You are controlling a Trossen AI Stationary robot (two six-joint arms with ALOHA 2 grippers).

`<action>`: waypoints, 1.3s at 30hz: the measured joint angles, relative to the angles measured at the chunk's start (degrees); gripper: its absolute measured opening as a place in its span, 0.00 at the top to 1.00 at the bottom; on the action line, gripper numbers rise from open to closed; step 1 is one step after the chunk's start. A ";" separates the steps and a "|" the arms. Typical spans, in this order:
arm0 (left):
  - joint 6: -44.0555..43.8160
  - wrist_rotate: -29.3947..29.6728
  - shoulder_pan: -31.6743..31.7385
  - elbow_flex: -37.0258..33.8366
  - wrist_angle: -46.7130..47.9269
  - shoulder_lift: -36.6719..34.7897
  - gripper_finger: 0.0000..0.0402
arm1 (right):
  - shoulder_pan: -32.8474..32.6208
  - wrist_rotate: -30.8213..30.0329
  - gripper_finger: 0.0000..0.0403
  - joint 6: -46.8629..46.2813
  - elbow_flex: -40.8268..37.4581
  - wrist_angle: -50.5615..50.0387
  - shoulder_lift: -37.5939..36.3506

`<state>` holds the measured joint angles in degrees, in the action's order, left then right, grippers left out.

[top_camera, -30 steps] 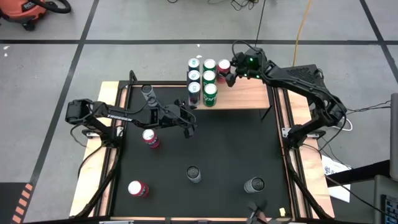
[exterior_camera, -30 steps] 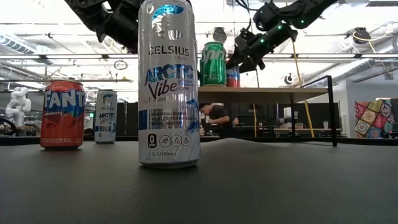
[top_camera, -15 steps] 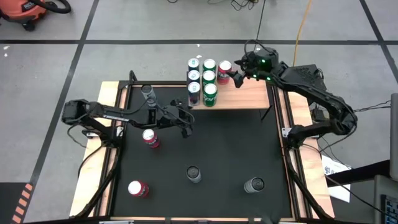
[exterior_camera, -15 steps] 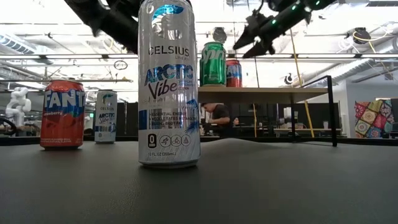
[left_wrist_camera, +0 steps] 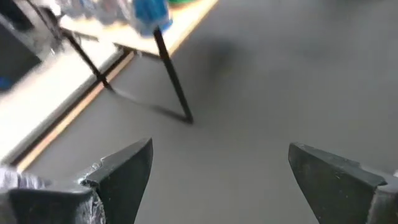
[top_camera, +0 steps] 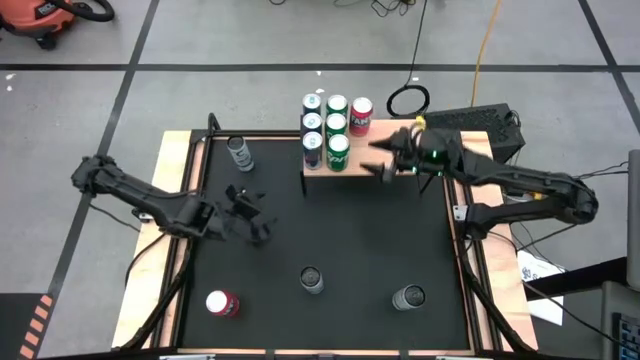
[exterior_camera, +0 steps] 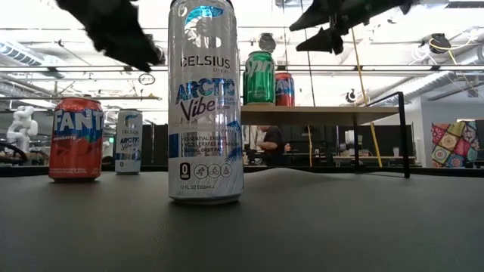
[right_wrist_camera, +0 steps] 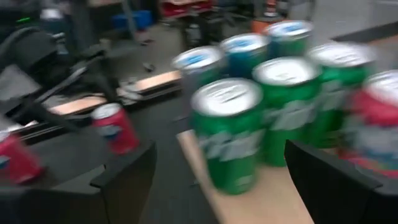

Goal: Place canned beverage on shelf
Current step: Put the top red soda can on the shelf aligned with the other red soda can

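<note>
Since a second ago: the right end effector (top_camera: 381, 157) has let go of the red can (top_camera: 361, 112) and pulled back off the shelf (top_camera: 400, 160), now hanging over the shelf's front edge. The left end effector (top_camera: 252, 213) has swung away from the shelf toward the left middle of the table (top_camera: 370, 240), and the red can that stood by it no longer shows from above.

Shelf, at the table's far edge: the red can stands at the right end of a cluster with three green cans (top_camera: 337, 152) and silver-topped ones (seven in all, packed touching). Nothing sits between the right end effector and that cluster.

Around on the table: a slim silver can (top_camera: 239, 150) at far left, a red can (top_camera: 221, 303) at near left, a silver can (top_camera: 312, 280) near centre, a grey can (top_camera: 408, 297) to its right.

Right end effector: fingers spread wide, holding nothing. Left end effector: fingers likewise wide apart, empty, above bare table.
</note>
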<state>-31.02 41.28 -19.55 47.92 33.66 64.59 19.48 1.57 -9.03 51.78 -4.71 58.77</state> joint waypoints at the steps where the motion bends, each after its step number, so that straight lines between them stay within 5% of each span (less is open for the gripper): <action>1: -2.56 0.03 -1.00 0.00 2.38 -0.59 0.07 | -1.42 0.00 0.16 -0.50 -2.05 2.47 -0.24; 8: -24.54 2.05 -5.39 -0.06 25.89 -1.81 0.07 | -9.55 -0.07 0.16 -1.54 -13.29 22.62 0.97; 12: -33.05 0.38 -8.02 -1.76 31.75 -1.84 0.07 | -13.96 -0.17 0.16 0.75 -15.91 29.38 2.31; 20: -34.73 -2.52 -11.39 -5.69 27.80 -1.83 0.07 | -19.01 -5.97 0.16 2.86 -16.14 32.50 3.75; 30: -40.22 -3.80 -11.72 -14.20 21.38 -1.85 0.08 | -20.67 -6.04 0.16 3.10 -16.14 35.28 3.75; 39: -39.13 -3.77 -11.76 -15.52 17.63 -1.85 0.34 | -21.92 -6.00 0.16 2.30 -16.14 37.41 3.75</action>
<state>-70.16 37.51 -31.31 32.40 51.29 62.74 -2.44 -4.43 -6.73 35.64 32.70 62.52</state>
